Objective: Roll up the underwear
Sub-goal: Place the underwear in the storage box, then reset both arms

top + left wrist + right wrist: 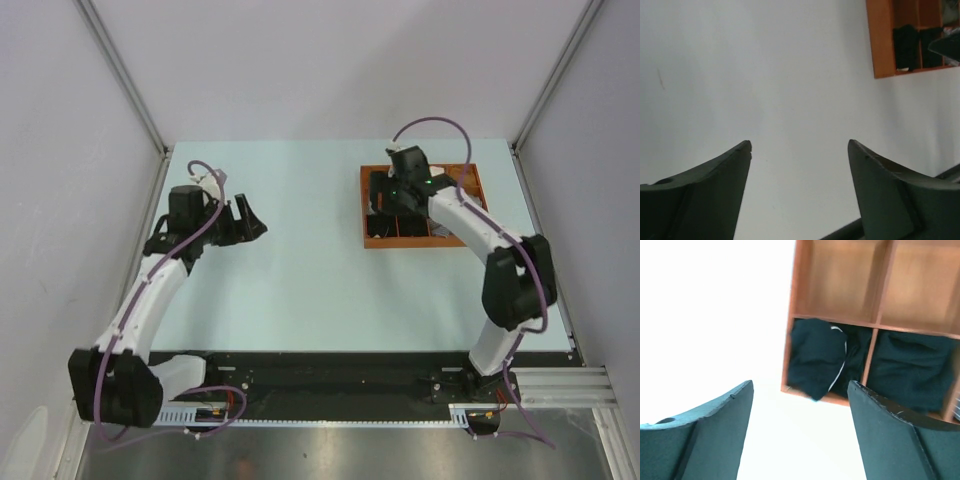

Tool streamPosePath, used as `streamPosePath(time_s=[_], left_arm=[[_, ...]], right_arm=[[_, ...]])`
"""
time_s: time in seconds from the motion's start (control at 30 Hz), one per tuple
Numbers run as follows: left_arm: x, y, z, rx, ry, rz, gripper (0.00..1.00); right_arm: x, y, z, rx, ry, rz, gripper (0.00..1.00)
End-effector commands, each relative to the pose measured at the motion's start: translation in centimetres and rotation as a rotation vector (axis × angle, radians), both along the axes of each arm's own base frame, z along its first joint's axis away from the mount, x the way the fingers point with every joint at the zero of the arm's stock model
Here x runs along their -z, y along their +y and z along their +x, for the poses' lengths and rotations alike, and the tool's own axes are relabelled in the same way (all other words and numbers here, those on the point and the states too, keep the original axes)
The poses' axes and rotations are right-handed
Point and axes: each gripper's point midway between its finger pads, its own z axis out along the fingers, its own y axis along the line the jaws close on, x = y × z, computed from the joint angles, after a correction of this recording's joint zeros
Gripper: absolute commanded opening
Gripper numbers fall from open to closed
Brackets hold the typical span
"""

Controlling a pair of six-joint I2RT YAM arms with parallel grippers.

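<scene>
As seen from above, the table [300, 290] is the largest item: pale, flat, with both arms bolted at its near edge.

Arms: the left arm reaches over the table's left side, well apart from the tray. The right arm stretches out over the tray.

Tray [792, 290]: brown, compartmented, at the table's far right. The two farther compartments in the right wrist view show only wood.

Underwear: all that shows lies in the tray. One dark bundle [815, 357], with a pale edge line, fills a corner compartment and bulges over the near rim. A second dark bundle [910, 367] sits in the compartment beside it. A third garment, a pale one, shows to the right of these.

Grippers: the left gripper [799, 145] has its fingers wide apart, nothing between them. The right gripper [800, 384] is likewise spread wide and holds nothing, hovering just above the corner compartment.

Step in hand, by judgement: stowing a rolled piece. The task looks close to done.

Next move calls for a straight lift clear of the tray walls without catching cloth, and possibly a push to seat the overhanging bundle.
</scene>
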Motion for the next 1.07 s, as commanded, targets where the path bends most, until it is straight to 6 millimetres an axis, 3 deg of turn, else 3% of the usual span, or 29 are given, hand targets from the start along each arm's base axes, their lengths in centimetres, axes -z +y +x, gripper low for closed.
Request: streamPosePath(time_s=[0.0, 0.03, 0.07, 0.2, 0.23, 0.27, 0.43, 0.47, 0.5, 0.57, 0.77, 1.03], left_arm=[[-6.5, 2.5, 0.4, -0.071, -0.296, 0.11, 0.88], [-7.1, 2.7, 0.3, -0.078, -0.326, 0.117, 0.91], [-7.5, 2.9, 0.0, -0.082, -0.351, 0.123, 0.98], [-9.3, 2.9, -0.6, -0.078, -0.425, 0.117, 1.0], [-9.6, 2.8, -0.8, -0.075, -0.437, 0.114, 1.0], [-9.8, 2.8, -0.8, -0.077, -0.442, 0.111, 1.0], [-10.4, 3.0, -1.1, -0.089, -0.468, 0.114, 1.0], [-10.5, 3.0, -1.1, -0.089, -0.472, 0.111, 1.0], [-10.5, 3.0, -1.1, -0.089, -0.475, 0.11, 1.0], [-10.6, 2.9, -1.2, -0.082, -0.479, 0.109, 1.0], [-10.8, 2.7, -1.4, -0.074, -0.496, 0.101, 1.0], [-11.4, 2.8, -1.7, -0.075, -0.53, 0.102, 1.0]], right_arm=[[-6.2, -1.0, -0.9, -0.015, -0.13, 0.14, 0.81], [-8.1, -1.7, -1.5, -0.001, -0.174, 0.168, 0.82], [-8.6, -2.4, -1.6, 0.029, -0.192, 0.194, 0.82], [-10.6, -6.1, -4.4, 0.138, -0.285, 0.191, 0.82], [-9.3, -6.8, -5.6, 0.155, -0.276, 0.179, 0.82], [-11.3, -8.1, -6.5, 0.195, -0.354, 0.174, 0.82], [-10.6, -11.3, -10.6, 0.28, -0.46, 0.145, 0.82], [-9.0, -12.1, -11.3, 0.301, -0.445, 0.117, 0.82], [-9.6, -12.5, -12.1, 0.31, -0.472, 0.126, 0.83], [-8.3, -13.5, -13.0, 0.338, -0.457, 0.089, 0.82], [-8.5, -14.4, -14.0, 0.334, -0.5, 0.058, 0.82], [-8.4, -13.6, -13.5, 0.307, -0.498, 0.067, 0.82]])
